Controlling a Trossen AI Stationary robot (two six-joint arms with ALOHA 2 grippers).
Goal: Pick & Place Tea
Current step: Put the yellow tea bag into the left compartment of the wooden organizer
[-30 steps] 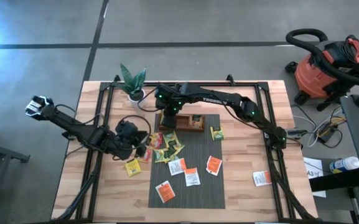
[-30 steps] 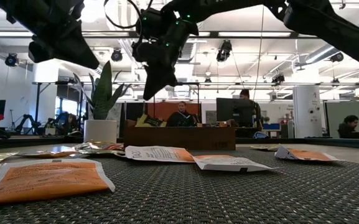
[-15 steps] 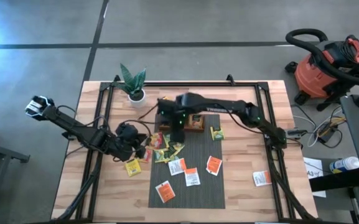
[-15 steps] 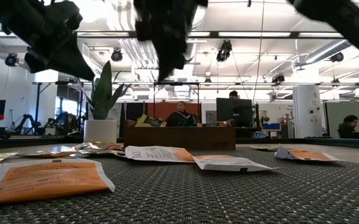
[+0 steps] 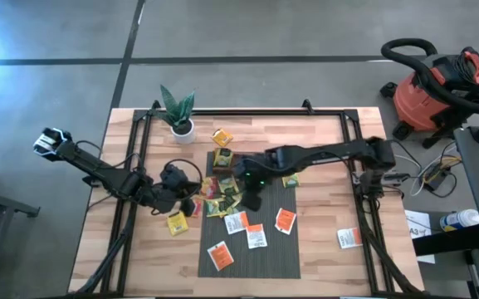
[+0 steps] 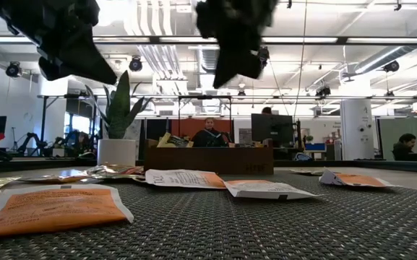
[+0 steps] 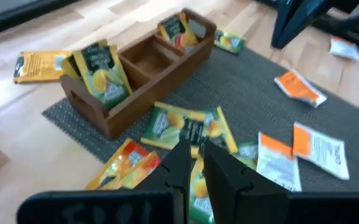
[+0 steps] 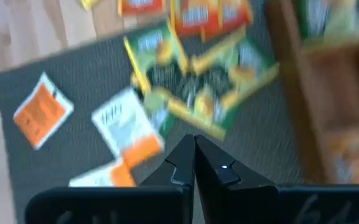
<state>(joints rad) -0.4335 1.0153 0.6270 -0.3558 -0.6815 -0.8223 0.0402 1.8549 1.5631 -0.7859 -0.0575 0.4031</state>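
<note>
Big open workshop around me, grey concrete floor, an orange shop vac (image 5: 435, 91) parked off past my right arm's base. I'm at a wooden table (image 5: 322, 249) with a grey mat (image 5: 272, 249) in the middle. Long wooden tray (image 7: 139, 71) sits at the mat's far edge, ahead of both my grippers, with a few sachets standing in its compartments. Small potted plant (image 5: 177, 112) beyond that, near the table's back edge.

My right gripper (image 5: 251, 199) hangs over the mat, fingers pressed together, nothing between them. Left gripper (image 5: 191, 202) is at the mat's left edge, fingers nearly together with just a thin gap, and I can't tell if they're pinching anything.

The tea (image 5: 221, 195): a pile of green and yellow sachets lies between my two grippers, right under my fingertips. White-and-orange sachets (image 5: 256, 237) are scattered nearer the table's front.
</note>
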